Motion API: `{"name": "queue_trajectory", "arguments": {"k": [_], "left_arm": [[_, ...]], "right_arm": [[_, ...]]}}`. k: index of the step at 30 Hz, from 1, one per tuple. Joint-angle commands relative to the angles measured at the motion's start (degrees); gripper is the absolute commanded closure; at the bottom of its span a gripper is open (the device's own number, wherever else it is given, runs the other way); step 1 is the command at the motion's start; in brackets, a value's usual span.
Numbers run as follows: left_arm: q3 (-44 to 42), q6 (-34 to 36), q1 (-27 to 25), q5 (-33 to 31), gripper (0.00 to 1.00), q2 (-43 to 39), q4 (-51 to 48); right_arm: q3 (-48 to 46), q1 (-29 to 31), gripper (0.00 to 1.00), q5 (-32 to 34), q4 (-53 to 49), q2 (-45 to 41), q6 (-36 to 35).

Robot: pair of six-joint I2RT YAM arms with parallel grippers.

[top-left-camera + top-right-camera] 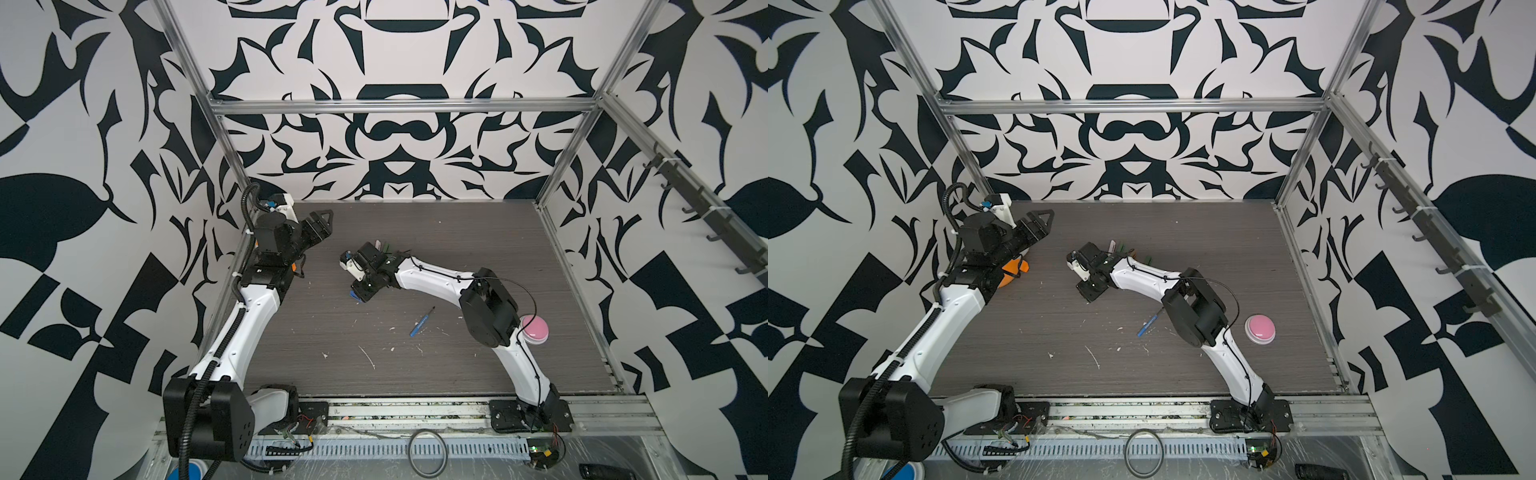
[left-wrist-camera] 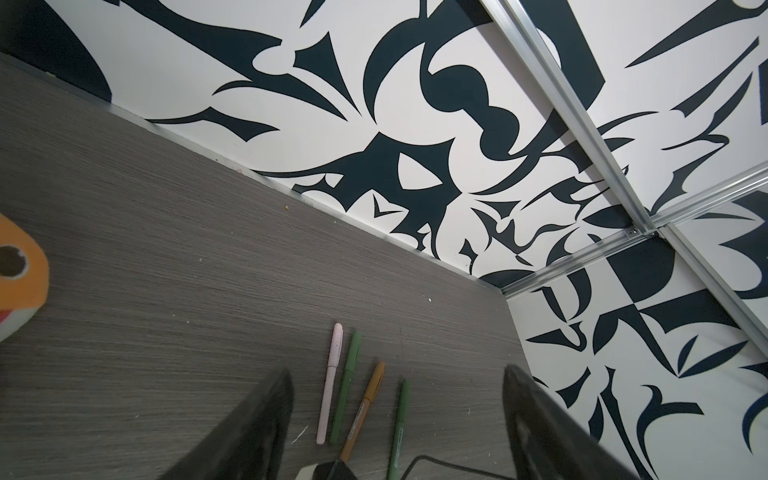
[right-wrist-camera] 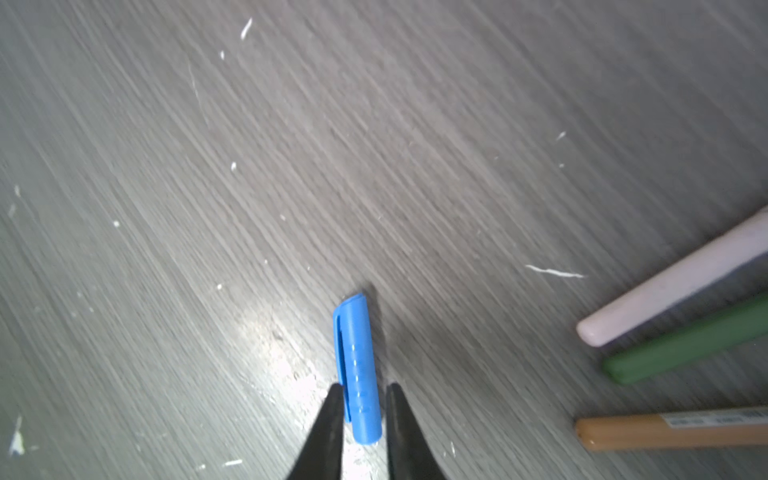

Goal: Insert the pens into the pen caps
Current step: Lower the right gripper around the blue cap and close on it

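My right gripper (image 3: 365,388) is down at the table, its two black fingers hugging the open end of a short blue pen cap (image 3: 357,365) that lies flat. In a top view only a sliver of that blue cap (image 1: 354,295) shows under the gripper. The uncapped blue pen (image 1: 422,322) (image 1: 1148,325) lies apart, nearer the front, by the right arm's elbow. Pink (image 2: 330,382), green (image 2: 347,386), orange (image 2: 365,407) and a second green pen (image 2: 399,428) lie side by side with caps on. My left gripper (image 2: 397,370) (image 1: 320,224) hangs open at the back left, holding nothing.
A pink round button (image 1: 534,328) (image 1: 1260,328) sits at the right edge of the table. An orange object (image 1: 1013,272) (image 2: 20,266) lies under the left arm. White scuff marks (image 1: 368,357) dot the table's front half. Patterned walls and metal rails close it in.
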Motion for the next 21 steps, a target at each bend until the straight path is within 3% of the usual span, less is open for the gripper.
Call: {"name": "queue_trajectory", "arguments": {"k": [1, 9, 21], "left_arm": [[-0.58, -0.31, 0.26, 0.79, 0.19, 0.02, 2.03], [-0.53, -0.29, 0.27, 1.29, 0.19, 0.16, 2.16], [-0.43, -0.31, 0.27, 1.39, 0.19, 0.38, 2.13]], "right_arm": [[1.27, 0.18, 0.71, 1.25, 1.82, -0.71, 1.52], [5.2, 0.21, 0.7, 1.39, -1.26, 3.24, -0.57], [3.84, 0.85, 0.76, 2.42, -1.91, 3.4, -0.83]]}}
